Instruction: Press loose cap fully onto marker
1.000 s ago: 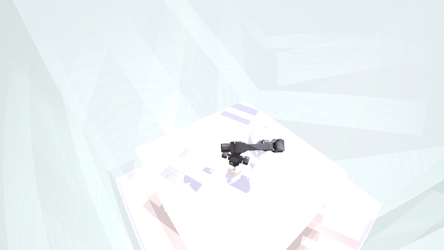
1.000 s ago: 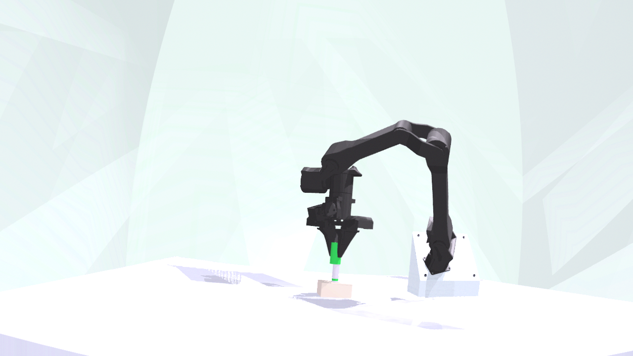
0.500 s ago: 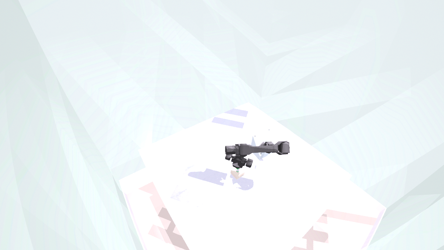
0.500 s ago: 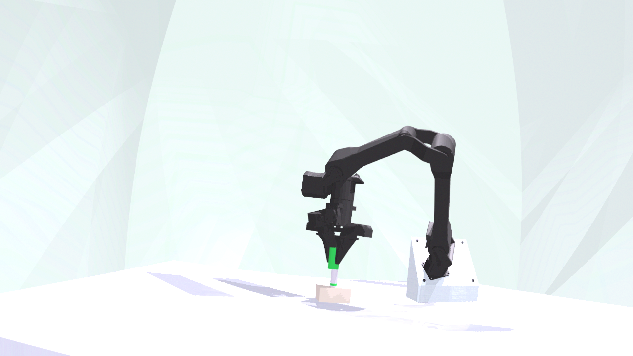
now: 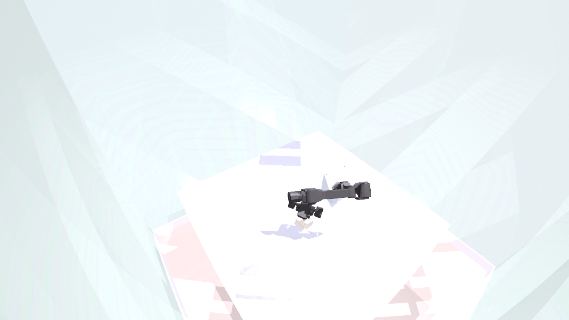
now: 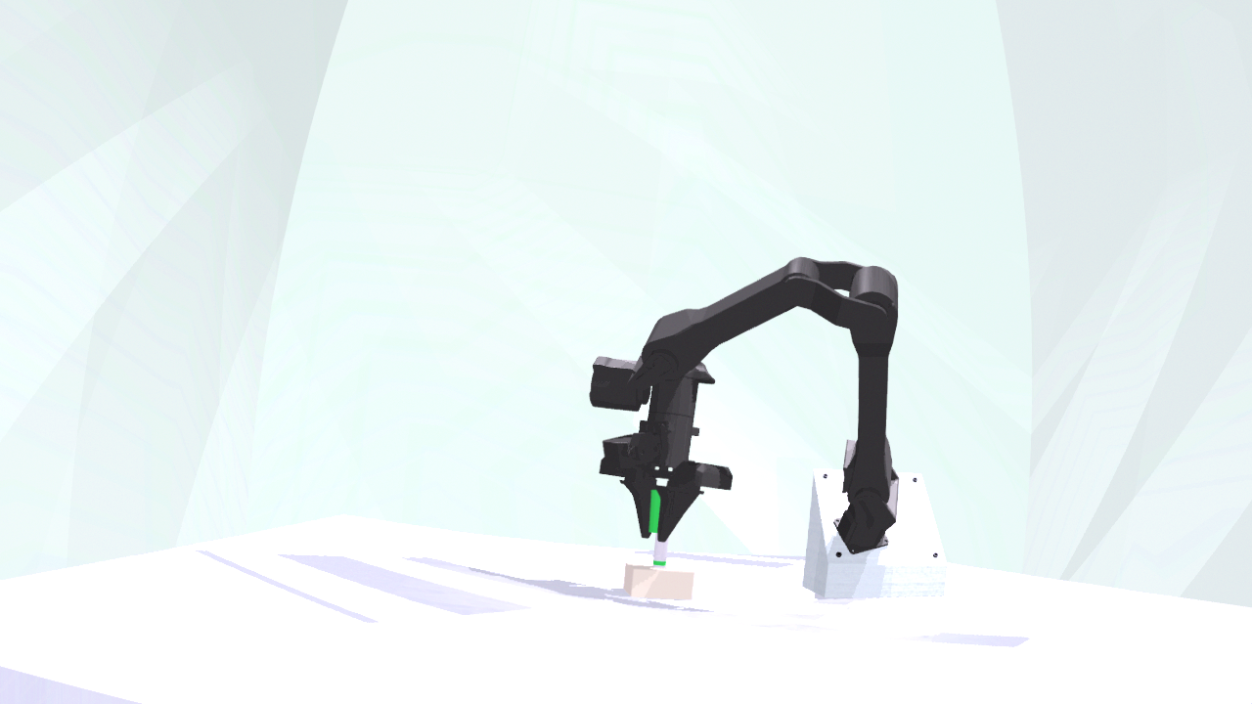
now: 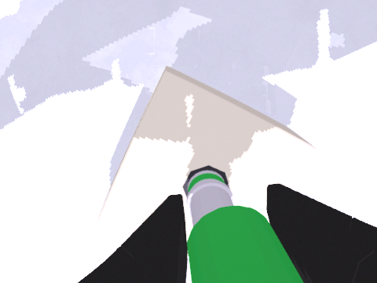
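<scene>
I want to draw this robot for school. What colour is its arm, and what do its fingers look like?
The arm is dark grey, almost black, made of smooth rounded segments. It stands on a pale wedge-shaped base. The gripper has two black fingers that taper to narrow tips. No cables or markings show.

Green cap (image 6: 654, 510) sits over upright marker (image 6: 659, 551) in tan holder block (image 6: 658, 581).

pale mint faceted walls, bright white table (image 6: 262, 630), faint lilac shadow patches
</scene>
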Robot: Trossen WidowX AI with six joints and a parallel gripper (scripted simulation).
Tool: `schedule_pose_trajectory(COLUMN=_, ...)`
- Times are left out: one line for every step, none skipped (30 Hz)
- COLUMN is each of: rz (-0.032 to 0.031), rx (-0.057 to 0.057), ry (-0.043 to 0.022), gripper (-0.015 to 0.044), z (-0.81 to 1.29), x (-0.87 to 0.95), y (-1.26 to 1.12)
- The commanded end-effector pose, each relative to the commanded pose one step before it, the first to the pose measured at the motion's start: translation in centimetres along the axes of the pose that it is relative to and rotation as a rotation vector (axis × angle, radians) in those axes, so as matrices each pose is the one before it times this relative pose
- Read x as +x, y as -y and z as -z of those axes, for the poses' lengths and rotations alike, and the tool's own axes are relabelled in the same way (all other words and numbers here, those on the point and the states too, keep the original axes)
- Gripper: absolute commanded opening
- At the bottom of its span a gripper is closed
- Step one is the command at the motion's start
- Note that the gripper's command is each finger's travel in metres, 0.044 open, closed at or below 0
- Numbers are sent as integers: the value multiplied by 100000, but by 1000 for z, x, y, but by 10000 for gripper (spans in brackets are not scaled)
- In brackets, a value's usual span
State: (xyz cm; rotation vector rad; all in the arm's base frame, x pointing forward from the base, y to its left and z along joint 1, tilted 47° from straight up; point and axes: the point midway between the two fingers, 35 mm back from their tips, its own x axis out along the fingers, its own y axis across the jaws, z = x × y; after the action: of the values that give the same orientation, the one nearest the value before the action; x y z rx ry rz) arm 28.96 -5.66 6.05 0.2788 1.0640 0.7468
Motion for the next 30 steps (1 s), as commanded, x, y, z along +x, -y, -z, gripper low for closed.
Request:
schedule_pose_trajectory(rz=-3258, rx=223, ry=-3478, gripper=0, z=499, x=2323, y=-238)
schedule_pose_trajectory(rz=-2, rx=-2, ry=4, gripper=0, z=-43, x=144, y=-3)
schedule_pose_trajectory(rz=-4, rx=-2, ry=5, gripper=0, z=-45, x=144, y=-5)
schedule_pose_trajectory(rz=-6, rx=-2, ry=7, gripper=0, z=-55, x=136, y=-11)
schedule_pose_trajectory(rz=-8, rx=-2, ry=8, gripper=0, z=-69, x=121, y=-28)
schedule_pose_trajectory(rz=-10, rx=-2, ry=8, gripper=0, z=-76, x=98, y=-57)
schedule_pose_trajectory(rz=-10, rx=-1, ry=7, gripper=0, z=-62, x=55, y=-70)
schedule_pose_trajectory(rz=-7, rx=0, ry=4, gripper=0, z=-38, x=19, y=-64)
schedule_pose_trajectory(rz=-2, rx=0, ry=1, gripper=0, z=-13, x=6, y=-21)
schedule_pose_trajectory(rz=0, rx=0, ry=0, gripper=0, z=15, x=13, y=4)
schedule_pose_trajectory(rz=0, rx=0, ry=0, gripper=0, z=19, x=20, y=13)
schedule_pose_trajectory(rz=0, rx=0, ry=0, gripper=0, z=15, x=16, y=11)
schedule_pose_trajectory(rz=0, rx=0, ry=0, gripper=0, z=7, x=7, y=5)
schedule_pose_trajectory(rz=0, rx=0, ry=0, gripper=0, z=0, x=0, y=0)
schedule_pose_trajectory(rz=0, rx=0, ry=0, gripper=0, z=0, x=0, y=0)
schedule_pose_trajectory(rz=0, rx=0, ry=0, gripper=0, z=0, x=0, y=0)
schedule_pose_trajectory(rz=0, rx=0, ry=0, gripper=0, z=-7, x=-8, y=5)
schedule_pose_trajectory(rz=0, rx=0, ry=0, gripper=0, z=0, x=0, y=0)
schedule_pose_trajectory(rz=0, rx=0, ry=0, gripper=0, z=0, x=0, y=0)
schedule_pose_trajectory(rz=0, rx=0, ry=0, gripper=0, z=0, x=0, y=0)
schedule_pose_trajectory(rz=0, rx=0, ry=0, gripper=0, z=0, x=0, y=0)
schedule_pose_trajectory(rz=0, rx=0, ry=0, gripper=0, z=7, x=7, y=1)
schedule_pose_trajectory(rz=0, rx=0, ry=0, gripper=0, z=0, x=0, y=0)
schedule_pose_trajectory(rz=0, rx=0, ry=0, gripper=0, z=0, x=0, y=0)
schedule_pose_trajectory(rz=0, rx=0, ry=0, gripper=0, z=0, x=0, y=0)
schedule_pose_trajectory(rz=0, rx=0, ry=0, gripper=0, z=0, x=0, y=0)
schedule_pose_trajectory(rz=0, rx=0, ry=0, gripper=0, z=0, x=0, y=0)
schedule_pose_trajectory(rz=0, rx=0, ry=0, gripper=0, z=0, x=0, y=0)
schedule_pose_trajectory(rz=0, rx=0, ry=0, gripper=0, z=0, x=0, y=0)
schedule_pose_trajectory(rz=248, rx=-887, ry=73, gripper=26, z=-99, x=-68, y=53)
